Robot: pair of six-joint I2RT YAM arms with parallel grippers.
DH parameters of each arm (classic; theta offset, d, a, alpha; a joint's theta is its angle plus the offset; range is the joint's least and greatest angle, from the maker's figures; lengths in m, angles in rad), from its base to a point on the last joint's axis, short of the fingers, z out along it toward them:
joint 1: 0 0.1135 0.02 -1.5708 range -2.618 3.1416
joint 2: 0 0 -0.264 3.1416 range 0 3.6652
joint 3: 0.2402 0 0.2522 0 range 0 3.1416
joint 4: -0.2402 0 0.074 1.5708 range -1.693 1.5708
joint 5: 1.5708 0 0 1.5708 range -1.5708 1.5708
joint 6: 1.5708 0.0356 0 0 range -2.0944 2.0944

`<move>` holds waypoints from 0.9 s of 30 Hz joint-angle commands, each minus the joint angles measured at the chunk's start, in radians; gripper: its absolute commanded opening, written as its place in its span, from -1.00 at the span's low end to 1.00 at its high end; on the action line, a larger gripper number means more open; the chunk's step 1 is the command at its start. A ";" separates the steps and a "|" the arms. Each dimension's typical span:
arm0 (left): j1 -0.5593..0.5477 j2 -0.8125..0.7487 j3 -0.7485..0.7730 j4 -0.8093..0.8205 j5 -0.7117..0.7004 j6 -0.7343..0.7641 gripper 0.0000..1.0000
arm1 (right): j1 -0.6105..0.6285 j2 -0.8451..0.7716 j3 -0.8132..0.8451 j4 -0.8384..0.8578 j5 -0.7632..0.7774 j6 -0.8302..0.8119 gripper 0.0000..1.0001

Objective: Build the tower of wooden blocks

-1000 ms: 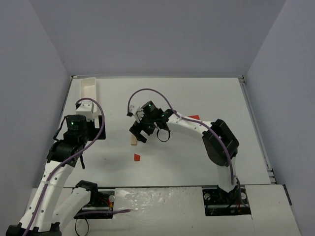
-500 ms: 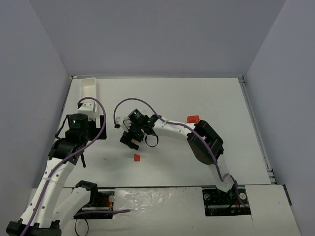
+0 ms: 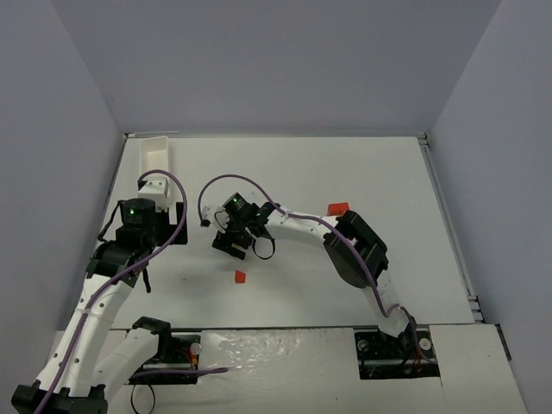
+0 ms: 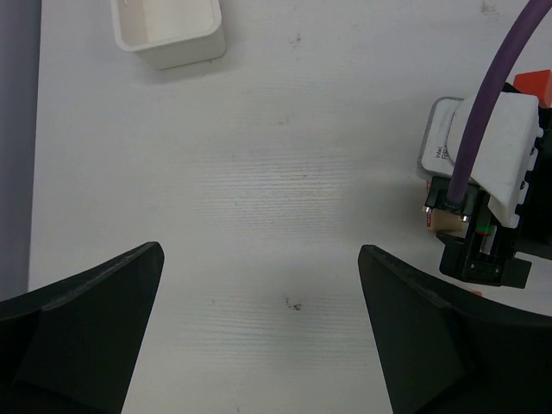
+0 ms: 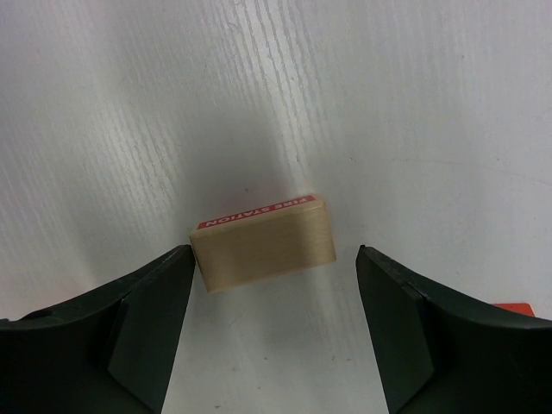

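A tan wooden block point(image 5: 263, 244) with a red "FIRE STATION" strip lies flat on the white table. My right gripper point(image 5: 274, 257) is open and low around it, one finger at each end; the left finger point(image 5: 147, 319) is almost touching it. In the top view the right gripper point(image 3: 233, 244) hides this block. A small red cube point(image 3: 240, 277) lies just in front of it, and another red block point(image 3: 337, 208) lies behind the right arm. No stacked tower is in view. My left gripper point(image 3: 162, 226) is open and empty point(image 4: 259, 259) over bare table.
A long white tray point(image 3: 155, 155) stands at the back left corner and shows in the left wrist view point(image 4: 168, 30). Grey walls close in the table on three sides. The right gripper point(image 4: 483, 198) sits close to the right of my left gripper.
The right gripper has moved left and toward the near side, down around the tan block, which it now covers from above. The red block behind the arm has come into fuller view. The left arm has barely moved.
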 commanded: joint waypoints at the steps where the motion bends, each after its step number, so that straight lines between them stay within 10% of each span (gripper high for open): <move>1: 0.003 0.011 0.011 0.051 0.008 0.005 0.90 | 0.003 -0.009 0.047 0.009 0.017 -0.012 0.44; 8: 0.001 0.013 0.011 0.051 0.015 0.005 0.90 | 0.003 -0.007 0.052 0.009 0.017 -0.012 0.30; 21: 0.001 0.014 0.011 0.052 0.023 0.006 0.90 | -0.014 -0.078 0.040 0.010 0.038 0.020 -0.66; 27: 0.003 0.013 0.012 0.052 0.024 0.006 0.90 | -0.032 -0.113 0.039 0.010 0.065 0.074 -0.17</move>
